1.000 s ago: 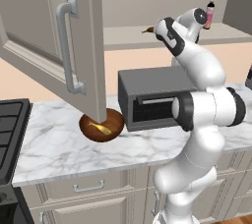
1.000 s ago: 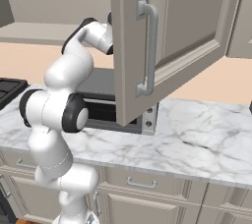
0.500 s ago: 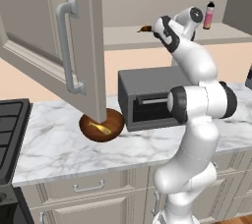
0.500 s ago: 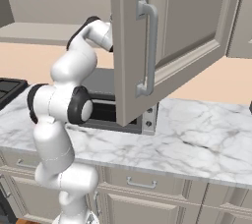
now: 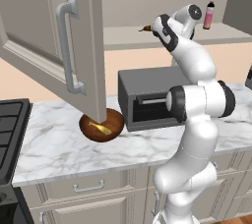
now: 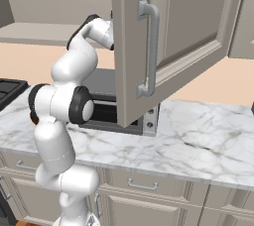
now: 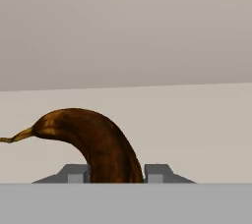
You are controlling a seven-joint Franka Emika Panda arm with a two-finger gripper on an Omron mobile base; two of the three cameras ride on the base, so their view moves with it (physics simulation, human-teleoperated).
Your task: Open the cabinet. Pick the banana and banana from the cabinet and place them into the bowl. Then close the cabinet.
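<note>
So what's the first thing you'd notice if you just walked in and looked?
Probably the big white robot arm reaching up into the open cabinet, whose doors swing out over the marble counter. In the hand view a dark brown banana sits right between the fingers. Down on the counter, beside the grey box oven, the wooden bowl already has a yellow banana in it.

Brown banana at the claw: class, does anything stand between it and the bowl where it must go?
Possibly. The claw is open around the brown banana up at the cabinet shelf. The bowl sits on the counter below, partly under the open left cabinet door, beside the grey oven. The door's lower corner overhangs the bowl.
</note>
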